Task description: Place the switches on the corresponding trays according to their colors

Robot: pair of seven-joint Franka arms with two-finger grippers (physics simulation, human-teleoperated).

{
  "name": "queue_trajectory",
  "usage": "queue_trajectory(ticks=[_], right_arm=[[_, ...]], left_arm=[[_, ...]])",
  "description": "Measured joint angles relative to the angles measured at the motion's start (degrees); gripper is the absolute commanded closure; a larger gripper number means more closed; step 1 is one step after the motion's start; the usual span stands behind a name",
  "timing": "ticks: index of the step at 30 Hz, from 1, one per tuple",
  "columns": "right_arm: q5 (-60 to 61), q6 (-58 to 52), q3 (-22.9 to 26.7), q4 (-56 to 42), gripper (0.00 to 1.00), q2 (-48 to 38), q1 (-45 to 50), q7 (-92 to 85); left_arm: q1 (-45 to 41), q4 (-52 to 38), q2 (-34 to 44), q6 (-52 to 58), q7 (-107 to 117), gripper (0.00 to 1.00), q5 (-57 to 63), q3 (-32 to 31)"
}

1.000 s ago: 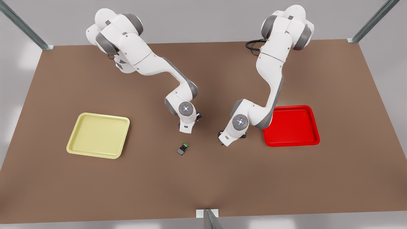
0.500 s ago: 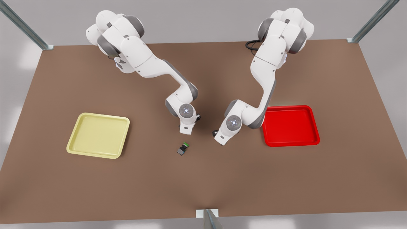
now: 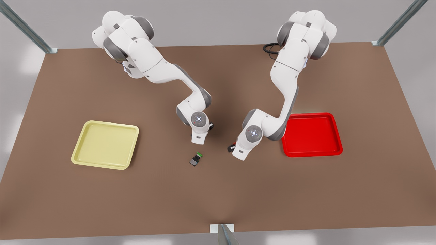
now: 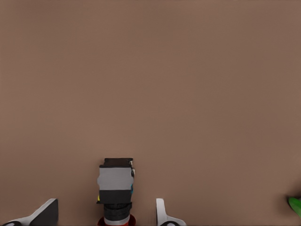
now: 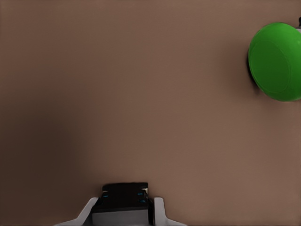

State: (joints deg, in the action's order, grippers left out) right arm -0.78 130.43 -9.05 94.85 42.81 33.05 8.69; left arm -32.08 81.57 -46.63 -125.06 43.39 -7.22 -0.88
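Two left fingers [image 4: 44,214] flank red switch [image 4: 115,188], apparently untouching.

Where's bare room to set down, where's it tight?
Free: pale yellow square tray, bright red square tray, brown table's near strip. Crowded: centre, left gripper over red-capped switch, right gripper gripping a dark switch beside green-capped switch.

A broad brown tabletop [image 3: 102,204] with a matte, even surface fills the scene beneath soft, diffuse light. Pale grey walls [image 3: 218,20] rise beyond its far edge. Metal frame struts slant in at the far left corner [image 3: 24,29] and far right corner [image 3: 398,23], and a third strut [image 3: 223,233] stands at the near edge's middle.
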Motion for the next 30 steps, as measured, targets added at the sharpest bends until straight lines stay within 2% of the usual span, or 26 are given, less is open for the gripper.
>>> queue_trajectory(ticks=[4,7,10,14,18,19,20,28,29,30], right_arm=[[0.01,-1.50,0.00,0.36,0.46,-2.20,-0.85,0.06],[0.02,-2.62,0.00,6.54,0.45,-9.48,-7.72,0.08],[-0.42,-2.45,0.03,17.25,0.45,-19.11,-21.21,-4.26],[-17.61,-2.21,-0.70,19.58,0.45,-20.94,-44.88,-18.87],[-18.58,-1.62,-0.87,24.29,0.44,-21.51,-49.29,-23.23],[-18.61,0.16,-0.88,25.31,0.25,-21.37,-49.40,-23.22],[-18.66,0.51,-0.88,25.15,0.00,-21.20,-49.39,-24.73],[-18.59,0.18,-0.88,24.73,0.00,-21.40,-49.28,-25.03],[-18.56,-1.15,-0.95,23.58,0.00,-22.06,-48.96,-25.04],[-17.41,-10.90,-3.67,18.42,0.00,-23.62,-49.33,-24.49]], left_arm=[[0.21,-1.24,-1.98,-0.61,-0.15,0.00,0.14,0.00],[0.65,-2.49,-2.65,-0.53,-0.58,0.00,0.24,0.09],[0.58,-3.78,-3.60,-0.54,-0.71,0.00,0.41,1.52],[0.79,-1.94,-3.07,-3.04,-0.68,0.00,0.26,2.03],[1.05,0.79,-1.65,-3.17,-0.59,0.00,0.01,2.02],[0.97,0.62,-1.71,-3.20,-0.41,0.00,-0.03,2.02],[0.81,0.24,-1.72,-3.12,0.07,0.00,-0.07,2.02],[-2.19,-6.80,-4.51,6.04,-0.77,0.00,2.84,2.46],[-2.32,-7.52,-5.32,6.01,-0.37,0.00,3.36,2.46],[-2.37,-8.54,-6.35,5.97,-0.32,0.00,3.74,2.54]])
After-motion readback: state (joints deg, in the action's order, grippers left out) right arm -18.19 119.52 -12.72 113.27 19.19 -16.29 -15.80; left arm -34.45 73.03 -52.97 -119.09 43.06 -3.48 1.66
